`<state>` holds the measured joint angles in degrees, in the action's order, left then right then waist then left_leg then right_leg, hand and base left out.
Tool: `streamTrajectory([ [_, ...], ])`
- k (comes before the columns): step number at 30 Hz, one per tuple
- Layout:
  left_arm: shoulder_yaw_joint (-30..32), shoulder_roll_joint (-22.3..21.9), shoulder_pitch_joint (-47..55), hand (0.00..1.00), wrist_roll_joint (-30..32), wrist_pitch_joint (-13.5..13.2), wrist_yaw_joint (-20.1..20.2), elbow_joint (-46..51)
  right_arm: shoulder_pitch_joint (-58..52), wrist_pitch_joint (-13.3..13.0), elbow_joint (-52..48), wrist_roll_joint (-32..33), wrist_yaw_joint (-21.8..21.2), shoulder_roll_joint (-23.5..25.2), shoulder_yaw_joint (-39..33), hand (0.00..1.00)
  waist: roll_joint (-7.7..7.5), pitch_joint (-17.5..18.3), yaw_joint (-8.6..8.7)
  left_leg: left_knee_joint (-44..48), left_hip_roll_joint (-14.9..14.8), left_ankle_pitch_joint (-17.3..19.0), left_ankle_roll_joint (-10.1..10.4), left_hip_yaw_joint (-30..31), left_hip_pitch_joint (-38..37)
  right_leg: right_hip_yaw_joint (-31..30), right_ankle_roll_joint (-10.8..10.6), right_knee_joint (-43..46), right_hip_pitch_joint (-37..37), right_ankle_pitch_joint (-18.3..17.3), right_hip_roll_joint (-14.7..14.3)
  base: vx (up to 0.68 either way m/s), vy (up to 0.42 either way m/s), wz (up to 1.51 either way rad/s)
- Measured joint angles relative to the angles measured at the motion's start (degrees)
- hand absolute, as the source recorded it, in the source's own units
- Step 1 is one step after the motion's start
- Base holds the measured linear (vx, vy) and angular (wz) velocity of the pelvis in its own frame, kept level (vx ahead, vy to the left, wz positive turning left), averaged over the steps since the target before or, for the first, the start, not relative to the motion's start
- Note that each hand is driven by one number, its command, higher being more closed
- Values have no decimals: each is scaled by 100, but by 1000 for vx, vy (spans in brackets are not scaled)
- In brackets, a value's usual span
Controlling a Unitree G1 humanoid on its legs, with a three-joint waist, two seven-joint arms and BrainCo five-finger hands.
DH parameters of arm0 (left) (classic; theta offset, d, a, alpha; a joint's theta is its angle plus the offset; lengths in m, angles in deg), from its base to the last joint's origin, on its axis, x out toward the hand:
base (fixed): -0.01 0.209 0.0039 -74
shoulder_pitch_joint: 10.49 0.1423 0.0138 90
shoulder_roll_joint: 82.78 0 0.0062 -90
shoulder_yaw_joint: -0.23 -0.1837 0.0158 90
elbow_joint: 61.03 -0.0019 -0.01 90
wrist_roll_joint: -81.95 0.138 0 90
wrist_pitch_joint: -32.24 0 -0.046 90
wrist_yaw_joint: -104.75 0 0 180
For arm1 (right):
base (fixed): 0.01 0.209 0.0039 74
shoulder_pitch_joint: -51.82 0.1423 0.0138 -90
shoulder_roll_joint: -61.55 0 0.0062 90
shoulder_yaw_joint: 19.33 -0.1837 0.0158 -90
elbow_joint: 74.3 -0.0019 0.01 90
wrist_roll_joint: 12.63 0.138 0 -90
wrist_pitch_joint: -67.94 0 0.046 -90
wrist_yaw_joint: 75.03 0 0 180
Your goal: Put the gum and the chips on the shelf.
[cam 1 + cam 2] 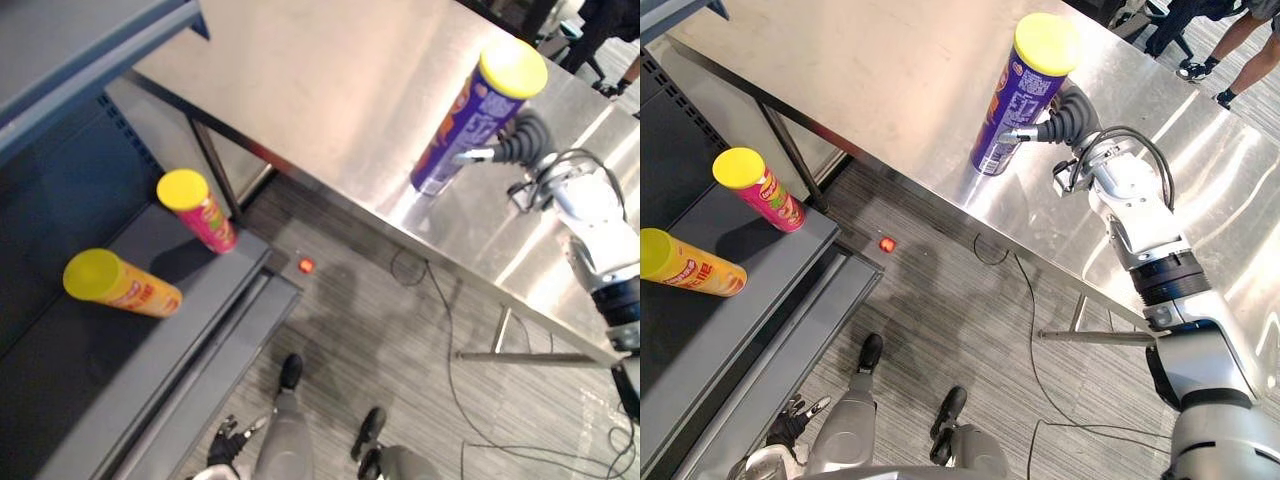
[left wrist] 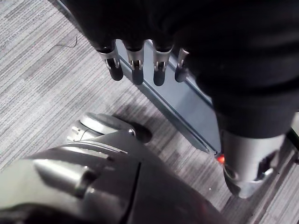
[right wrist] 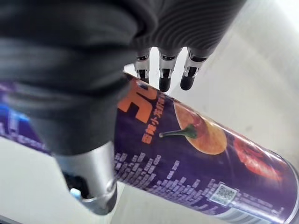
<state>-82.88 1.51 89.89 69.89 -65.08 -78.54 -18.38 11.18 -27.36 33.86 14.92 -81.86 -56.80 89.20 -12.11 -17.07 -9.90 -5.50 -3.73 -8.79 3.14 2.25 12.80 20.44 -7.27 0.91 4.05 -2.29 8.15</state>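
Observation:
A purple chips can [image 1: 1012, 105] with a yellow lid stands upright on the steel table [image 1: 330, 90], near its front edge. My right hand [image 1: 1072, 118] is at the can's right side, open, its thumb touching the wall. In the right wrist view the can [image 3: 196, 154] lies between the thumb and the straight fingers [image 3: 163, 80]. Two more yellow-lidded cans stand on the dark shelf board [image 1: 60, 380] at the left: a pink one [image 1: 203, 218] and an orange-yellow one [image 1: 125, 285]. My left hand [image 1: 228, 440] hangs low with fingers [image 2: 135, 70] straight, holding nothing.
A small red thing [image 1: 306, 265] lies on the grey floor just past the shelf's base ledge [image 1: 225, 340]. An upper shelf board [image 1: 70, 50] overhangs the left. The table's legs [image 1: 215, 170] stand close to the shelf. A person's legs and shoes [image 1: 1240, 45] show beyond the table.

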Motion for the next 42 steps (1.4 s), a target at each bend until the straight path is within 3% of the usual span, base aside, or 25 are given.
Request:
streamTrajectory([
  [9,-38,-1,-1,0,-137,0,-37,30,-2,13,41,-10,26,64,-1,100,0,0,-29,2,-5,0,0,-34,4,-73,9,11,50,7,1,0,0,-3],
  [17,-33,-1,1,0,-135,7,-53,29,-7,136,71,-83,46,410,-9,100,1,-1,-18,1,-38,8,8,-165,-123,-196,46,18,2,37,-5,-5,1,-8],
  [20,-25,-5,0,0,-128,12,-54,32,-128,135,-169,-402,189,419,-301,100,8,2,23,-23,-41,40,33,-162,-204,-203,46,17,-78,35,-13,-3,-2,-1],
  [26,43,-31,14,0,-23,37,-76,28,-1113,48,-1568,-1686,719,506,-1556,100,22,18,72,-25,1,68,29,-148,-388,-192,41,-2,-273,30,21,4,1,1],
  [29,154,-43,77,0,171,41,-87,11,-1819,-192,-2620,-2949,994,752,-2019,100,21,104,218,-14,11,71,31,-137,-416,-173,40,-34,-325,30,24,4,1,2],
  [33,209,-58,168,0,456,42,-122,-84,-2637,-471,-3219,-4669,1534,1184,-2079,100,60,440,342,1,16,74,35,-130,-502,-160,39,-75,-433,30,17,17,-7,1],
  [36,208,-95,187,0,616,33,-139,-157,-3223,-549,-3473,-5497,1891,1533,-2087,100,149,610,341,-32,5,122,44,-130,-580,-171,42,-69,-500,16,11,-30,-2,-1],
  [42,171,-161,252,0,673,23,-218,-481,-4283,-591,-3651,-6139,2353,2532,-1953,100,338,870,347,-35,-6,144,31,-134,-649,-188,59,-8,-517,-76,18,-41,4,0],
])
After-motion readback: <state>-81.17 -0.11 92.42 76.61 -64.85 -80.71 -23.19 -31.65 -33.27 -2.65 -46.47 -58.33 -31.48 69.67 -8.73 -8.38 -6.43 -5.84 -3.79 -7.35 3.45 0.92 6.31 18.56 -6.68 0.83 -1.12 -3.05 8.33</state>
